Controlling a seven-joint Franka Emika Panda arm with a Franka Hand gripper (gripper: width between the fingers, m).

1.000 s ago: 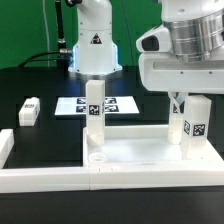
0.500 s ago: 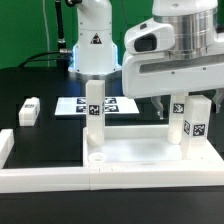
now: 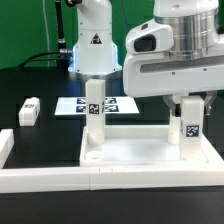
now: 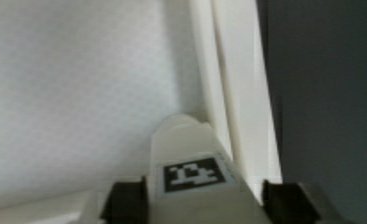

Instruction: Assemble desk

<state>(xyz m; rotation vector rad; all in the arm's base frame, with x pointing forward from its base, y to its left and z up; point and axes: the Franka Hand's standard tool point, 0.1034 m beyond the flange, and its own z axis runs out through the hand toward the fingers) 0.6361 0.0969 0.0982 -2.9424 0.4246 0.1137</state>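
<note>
Exterior view sitting low, near table (image 3: pixel 40 85) edge, facing robot base at 12 o'clock. Wrist view looking steeply down, very close. Both sharing tagged leg (image 3: pixel 191 128) (image 4: pixel 192 160) standing on tabletop panel (image 3: pixel 140 150) (image 4: pixel 73 90).

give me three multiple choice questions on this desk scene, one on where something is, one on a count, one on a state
1. Where does the loose leg lie?
A. on the black table, off the panel's left end in the exterior view
B. on the panel
C. on the marker board

2. How many legs stand upright on the panel?
A. none
B. three
C. four

3. The gripper is
A. far above the desk
B. over the loose leg
C. down at a right leg, a finger on either side

Answers: 1 A, it lies alone on the black surface. 2 B, the middle leg and the two right legs. 3 C, the wrist view shows fingers flanking the leg.
</note>
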